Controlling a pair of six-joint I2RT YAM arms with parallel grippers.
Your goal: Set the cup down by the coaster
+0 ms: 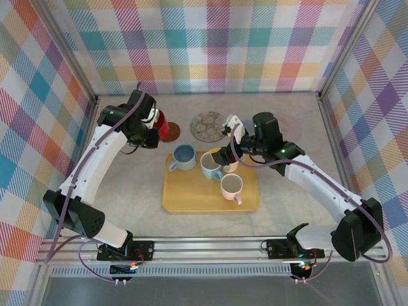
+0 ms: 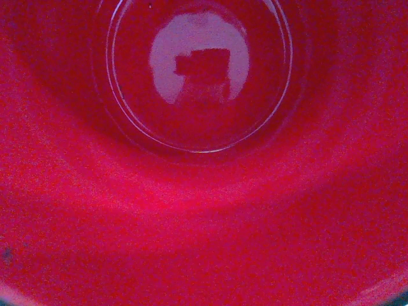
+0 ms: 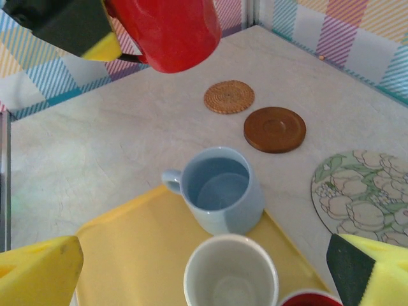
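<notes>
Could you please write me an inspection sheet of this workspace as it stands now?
Surface: pale marbled table, no spills seen.
Job's things: red cup held aloft; woven coaster, brown coaster and floral coaster all bare.
Clutter: yellow tray carrying blue cup, white cup, pale pink cup.
Grippers: left gripper shut on red cup; right gripper open above the tray.
Cables: purple cables along both arms.
Surroundings: plaid walls, metal frame.
</notes>
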